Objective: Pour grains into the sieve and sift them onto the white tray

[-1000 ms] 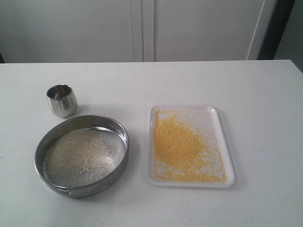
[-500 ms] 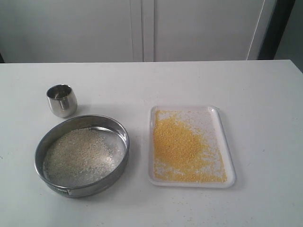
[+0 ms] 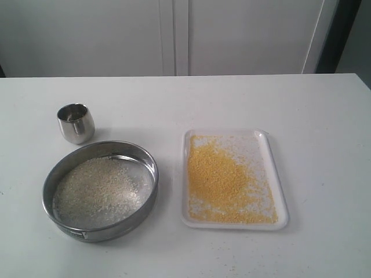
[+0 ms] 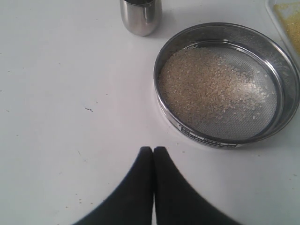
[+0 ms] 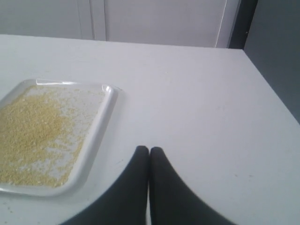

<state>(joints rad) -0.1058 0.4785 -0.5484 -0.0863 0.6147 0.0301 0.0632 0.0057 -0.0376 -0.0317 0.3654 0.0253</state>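
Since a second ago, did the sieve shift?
No. The sieve keeps the same gap to the steel cup and the white tray.

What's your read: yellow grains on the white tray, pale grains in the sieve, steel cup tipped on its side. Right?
No: the steel cup stands upright, as the exterior view shows. The yellow grains on the white tray and pale grains in the sieve are right.

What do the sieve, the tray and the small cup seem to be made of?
The sieve: apparently stainless steel, with a dull grey reflecting wall and a fine mesh bottom. The white tray: probably plastic, smooth and slightly glossy, with a thin rounded rim. The small cup: polished metal, likely steel, with mirror-like sides.
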